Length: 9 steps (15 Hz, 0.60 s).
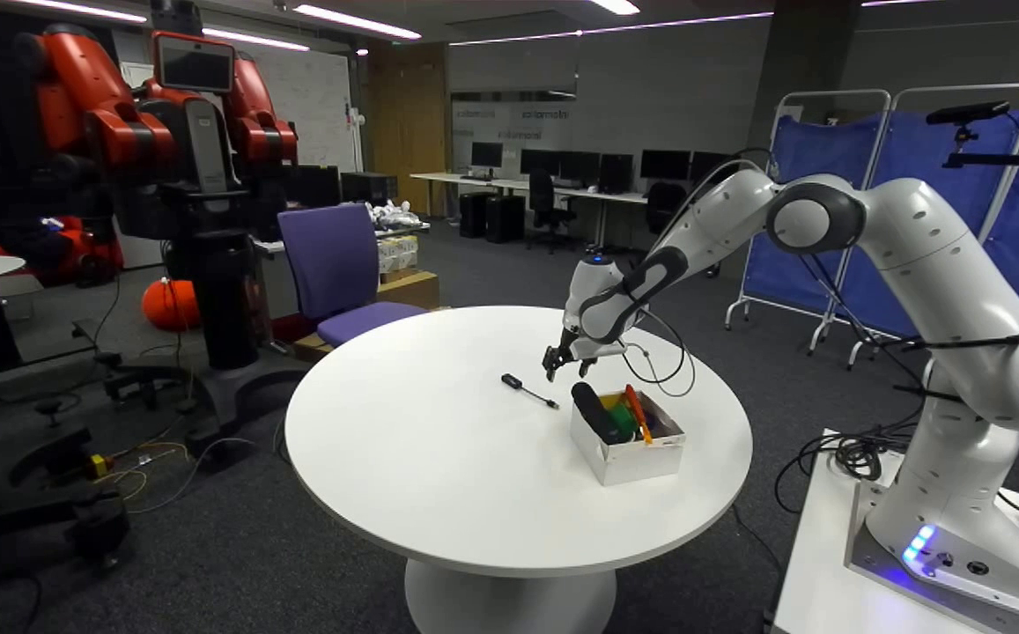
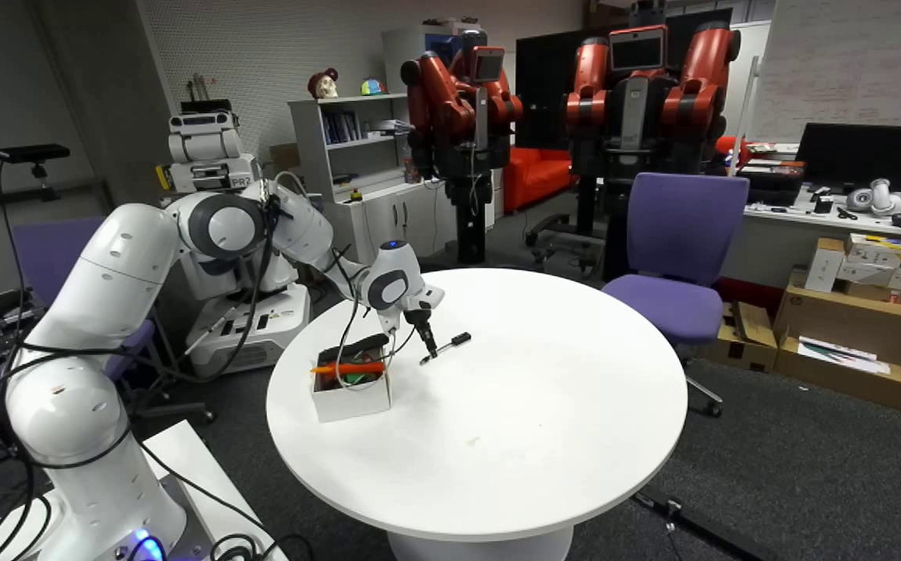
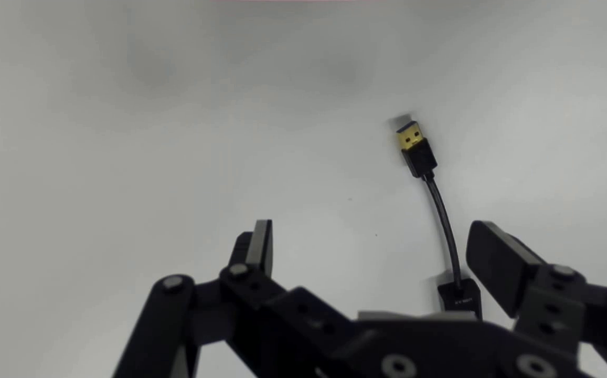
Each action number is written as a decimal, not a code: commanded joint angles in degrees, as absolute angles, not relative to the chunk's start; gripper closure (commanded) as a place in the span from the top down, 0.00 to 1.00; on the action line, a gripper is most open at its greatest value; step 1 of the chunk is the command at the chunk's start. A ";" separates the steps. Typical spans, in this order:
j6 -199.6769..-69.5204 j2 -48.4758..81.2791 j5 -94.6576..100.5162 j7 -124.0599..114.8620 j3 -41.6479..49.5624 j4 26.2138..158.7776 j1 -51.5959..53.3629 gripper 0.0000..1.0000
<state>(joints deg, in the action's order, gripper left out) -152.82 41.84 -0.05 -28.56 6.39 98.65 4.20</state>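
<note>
My gripper [image 3: 371, 222] is open above the white table, with nothing held between its fingers. Below it lies a small black adapter with a short cable [image 3: 444, 220]. In the wrist view its gold USB plug [image 3: 411, 135] points away from the gripper. The cable passes between the fingers, closer to the right finger [image 3: 502, 262], and the lower part of the adapter's black body [image 3: 460, 295] is hidden behind the gripper. Both exterior views show the adapter [image 1: 513, 381] [image 2: 460, 339] flat on the table beside the gripper [image 1: 567, 370] [image 2: 431, 351]; whether they touch I cannot tell.
Close to the gripper, a white open box [image 1: 641, 462] [image 2: 353, 403] stands on the round table [image 1: 439, 458]. Inside are a long black item [image 1: 595, 412], an orange tool [image 1: 638, 412] and something green [image 1: 623, 419]. A purple chair [image 2: 676, 234] stands beyond the table's edge.
</note>
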 commanded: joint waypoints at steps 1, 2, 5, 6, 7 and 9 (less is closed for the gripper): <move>-151.32 43.78 -3.35 -28.23 6.39 95.38 4.43 1.00; -150.73 43.98 -4.07 -27.98 6.10 94.94 4.31 1.00; -147.78 44.47 -5.35 -26.45 5.24 93.38 3.76 1.00; -146.49 44.87 -5.37 -26.43 5.24 92.57 3.80 1.00; -145.77 45.26 -5.15 -26.51 5.37 91.97 3.96 1.00; -144.97 45.98 -4.60 -26.81 5.74 90.99 4.33 1.00</move>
